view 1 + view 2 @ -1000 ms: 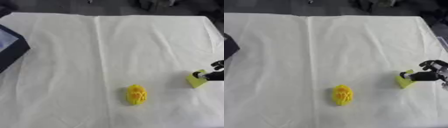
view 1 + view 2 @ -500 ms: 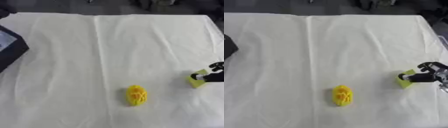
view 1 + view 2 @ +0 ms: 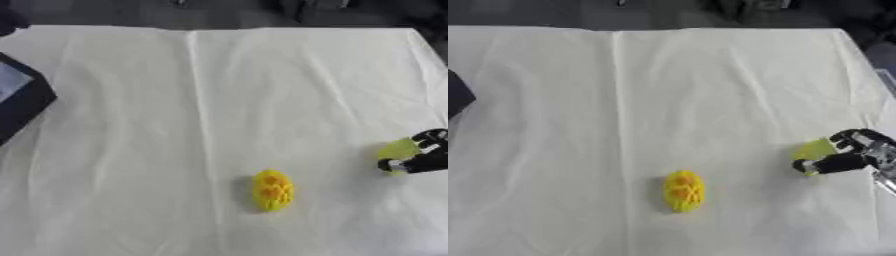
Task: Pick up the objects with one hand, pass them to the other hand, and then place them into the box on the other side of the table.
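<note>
The task looks to be at its very start: nothing has reached the box, which shows only as a dark corner at the left edge of the white-covered table, well apart from both objects. The right hand sits at the right edge with its fingers and thumb curled round a small yellow-green object, which seems to rest on the cloth or just above it; which cannot be told. A second object, a yellow oval lump, lies untouched near the middle front of the table. The left hand shows only at the top left corner of the left eye view. By this showing the lift, the pass to the left hand and both placings are left to do
</note>
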`<act>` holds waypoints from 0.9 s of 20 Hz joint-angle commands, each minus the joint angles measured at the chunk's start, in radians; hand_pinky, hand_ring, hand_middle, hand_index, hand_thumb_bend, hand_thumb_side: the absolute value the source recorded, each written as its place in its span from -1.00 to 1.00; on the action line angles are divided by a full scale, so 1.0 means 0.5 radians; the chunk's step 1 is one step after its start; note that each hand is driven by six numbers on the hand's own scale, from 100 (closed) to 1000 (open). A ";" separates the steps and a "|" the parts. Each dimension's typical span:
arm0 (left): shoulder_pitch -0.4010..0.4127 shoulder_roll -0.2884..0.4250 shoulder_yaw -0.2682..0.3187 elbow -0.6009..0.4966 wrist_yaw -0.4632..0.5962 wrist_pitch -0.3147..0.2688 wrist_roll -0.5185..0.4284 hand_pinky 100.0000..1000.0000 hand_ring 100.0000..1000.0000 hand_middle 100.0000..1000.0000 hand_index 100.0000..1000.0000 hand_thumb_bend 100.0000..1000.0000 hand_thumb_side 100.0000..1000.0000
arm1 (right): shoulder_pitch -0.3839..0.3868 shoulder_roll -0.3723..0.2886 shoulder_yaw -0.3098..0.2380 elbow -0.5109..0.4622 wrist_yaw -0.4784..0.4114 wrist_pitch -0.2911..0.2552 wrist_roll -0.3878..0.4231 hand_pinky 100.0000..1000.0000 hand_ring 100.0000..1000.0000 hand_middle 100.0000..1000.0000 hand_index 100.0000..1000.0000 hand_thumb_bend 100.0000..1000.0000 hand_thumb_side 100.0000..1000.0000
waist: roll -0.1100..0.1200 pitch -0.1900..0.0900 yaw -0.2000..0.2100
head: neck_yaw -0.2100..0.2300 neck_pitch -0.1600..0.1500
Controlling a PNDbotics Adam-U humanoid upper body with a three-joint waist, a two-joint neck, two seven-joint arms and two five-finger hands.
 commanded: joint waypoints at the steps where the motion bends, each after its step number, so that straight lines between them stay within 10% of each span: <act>1: -0.017 0.037 0.014 -0.036 0.013 -0.006 -0.013 0.93 1.00 0.16 0.60 -1.00 0.52 | -0.021 -0.037 -0.010 0.015 -0.003 0.004 -0.021 0.71 0.75 0.69 0.78 -0.07 -0.49 | 0.003 -0.025 0.000 | -0.013 -0.033; 7: -0.013 0.038 0.012 -0.036 0.014 -0.009 -0.028 0.93 1.00 0.16 0.60 -1.00 0.52 | -0.031 -0.027 0.001 0.039 -0.035 0.011 -0.065 0.70 0.73 0.66 0.75 -0.46 -0.51 | 0.005 -0.022 0.006 | -0.021 -0.034; 14: -0.015 0.038 0.010 -0.036 0.014 -0.015 -0.037 0.93 1.00 0.16 0.60 -1.00 0.52 | -0.010 -0.008 0.002 0.033 -0.070 0.013 -0.169 0.66 0.65 0.53 0.61 -0.72 -1.00 | 0.008 -0.021 0.007 | -0.026 -0.034; 18: -0.010 0.046 0.007 -0.036 0.015 -0.018 -0.043 0.93 1.00 0.16 0.60 -1.00 0.51 | 0.009 0.011 -0.038 -0.046 -0.068 0.036 -0.273 0.49 0.36 0.11 0.20 -0.95 -1.00 | 0.008 -0.033 -0.003 | -0.006 -0.021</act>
